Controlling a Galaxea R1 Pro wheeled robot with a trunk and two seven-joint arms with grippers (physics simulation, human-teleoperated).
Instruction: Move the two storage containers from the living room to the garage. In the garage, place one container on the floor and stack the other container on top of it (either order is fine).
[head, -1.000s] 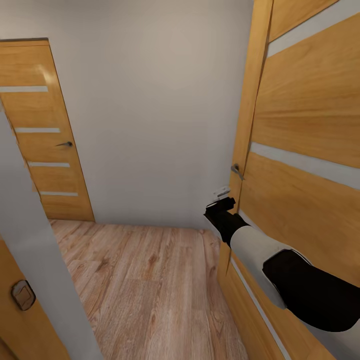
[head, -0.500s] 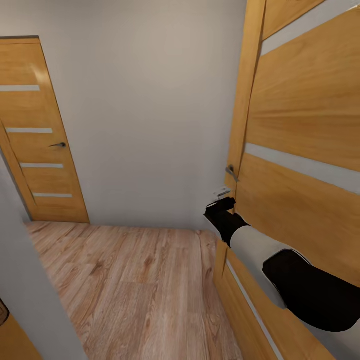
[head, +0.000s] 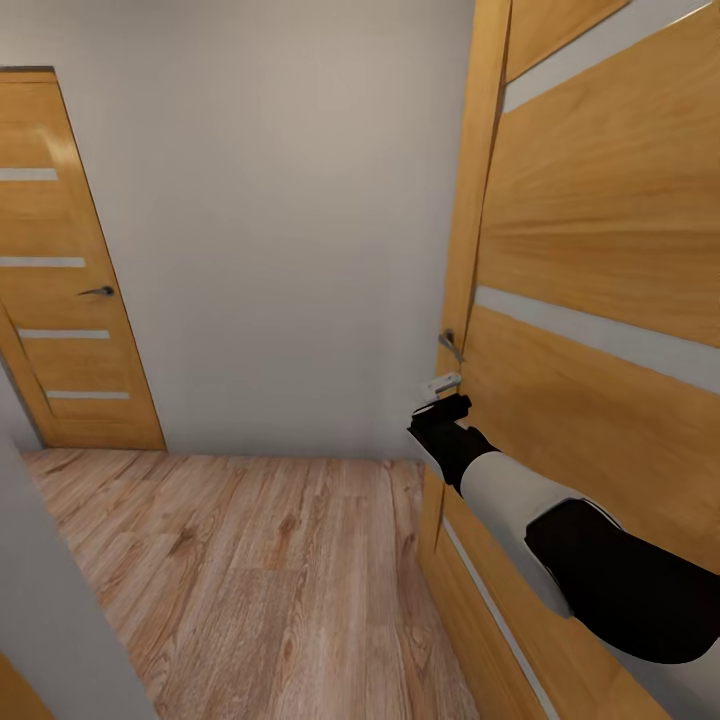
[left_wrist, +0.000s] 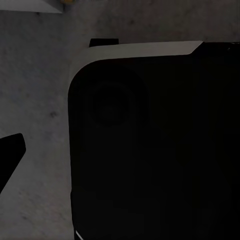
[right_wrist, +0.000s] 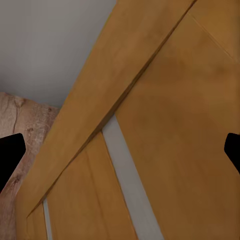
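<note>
Rightward the head camera has swung; right pincer (head: 447, 402) faces an orange-brown door (head: 600, 250).

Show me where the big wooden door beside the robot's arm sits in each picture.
Head view: the door fills the right side, beside the right arm.
Right wrist view: the door slants across, close up.
Left wrist view: dark robot casing over grey ground.
Shared landmark: the door's pale slit.
</note>
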